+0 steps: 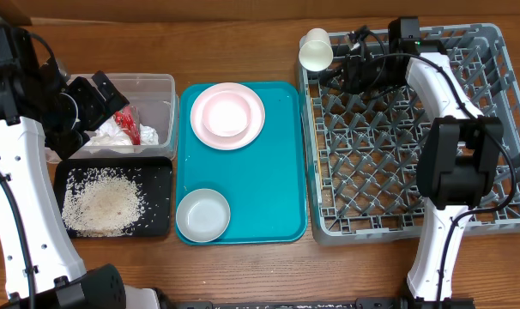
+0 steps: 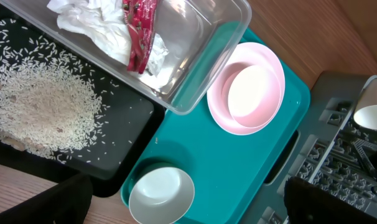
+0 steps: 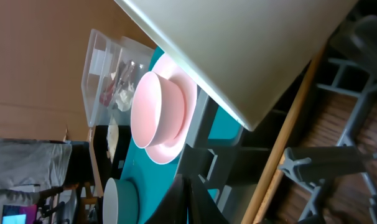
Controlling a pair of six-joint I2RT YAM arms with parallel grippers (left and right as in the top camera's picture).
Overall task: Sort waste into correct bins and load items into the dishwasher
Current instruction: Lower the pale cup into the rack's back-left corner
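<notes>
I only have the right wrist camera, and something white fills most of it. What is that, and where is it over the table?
Observer: It's the white cup, at the grey rack's far left corner.
Operator: Anything else loaded in the rack?
Observer: Overhead shows no dishes in the part the arm leaves visible.
Operator: And the left gripper?
Observer: The left gripper hangs open over the clear tub's left end.

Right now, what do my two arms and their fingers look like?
The left arm and right arm have white shells, black joints and black cables running along them. The left gripper and right gripper are black, fingers included.
</notes>
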